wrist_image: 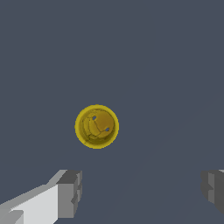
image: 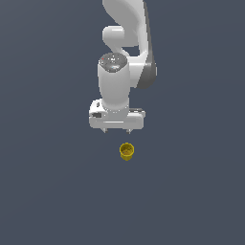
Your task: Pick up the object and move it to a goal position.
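Yellow cup: the yellow cup (image: pixel 126 151) stands upright on the dark grey floor (image: pixel 48 191), its hollow top facing up; the wrist view looks straight down into it (wrist_image: pixel 96 126) and shows a round rim with a mottled, darker yellow inside.
Cup's place: it sits alone on the floor, below the arm's end in the exterior view and slightly toward that view's right of the midpoint between the fingertips.
Contact: nothing touches the cup; bare floor shows all around it in both views.
Gripper: the gripper (image: pixel 116 131) points down above the floor, its two short fingers spread wide and holding nothing. In the wrist view the grey fingertips (wrist_image: pixel 70 192) stand far apart, and the cup lies outside the gap between them.
Arm: the white Panda arm (image: pixel 125 48) descends from the top of the exterior view to the wrist.
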You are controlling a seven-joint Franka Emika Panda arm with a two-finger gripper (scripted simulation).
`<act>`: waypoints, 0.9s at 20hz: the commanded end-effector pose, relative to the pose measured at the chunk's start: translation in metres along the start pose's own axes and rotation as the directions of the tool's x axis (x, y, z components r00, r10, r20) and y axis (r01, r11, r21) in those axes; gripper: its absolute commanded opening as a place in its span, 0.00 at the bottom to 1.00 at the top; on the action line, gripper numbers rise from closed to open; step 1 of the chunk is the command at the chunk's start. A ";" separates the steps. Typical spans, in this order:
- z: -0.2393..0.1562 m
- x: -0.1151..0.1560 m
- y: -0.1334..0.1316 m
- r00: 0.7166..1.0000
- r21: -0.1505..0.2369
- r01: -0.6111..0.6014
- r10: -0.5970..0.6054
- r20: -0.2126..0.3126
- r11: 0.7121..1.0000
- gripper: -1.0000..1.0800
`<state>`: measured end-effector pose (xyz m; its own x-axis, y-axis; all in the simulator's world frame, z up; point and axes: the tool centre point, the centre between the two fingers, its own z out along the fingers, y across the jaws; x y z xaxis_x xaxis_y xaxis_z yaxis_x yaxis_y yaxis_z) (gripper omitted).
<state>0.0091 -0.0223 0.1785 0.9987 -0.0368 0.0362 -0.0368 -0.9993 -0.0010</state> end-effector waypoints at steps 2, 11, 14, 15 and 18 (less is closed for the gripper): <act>0.000 0.000 0.000 1.000 -0.001 0.001 -0.001 0.000 1.000 0.96; -0.003 0.003 0.014 0.999 -0.029 0.030 -0.030 -0.011 0.999 0.96; -0.002 0.003 0.013 0.999 -0.027 0.031 -0.031 -0.010 0.999 0.96; -0.001 0.004 0.012 0.999 -0.027 0.035 -0.035 -0.009 0.999 0.96; 0.006 0.006 0.007 0.998 -0.026 0.056 -0.057 -0.005 0.998 0.96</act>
<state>0.0140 -0.0323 0.1762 0.9990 0.0091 0.0440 0.0079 -0.9996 0.0269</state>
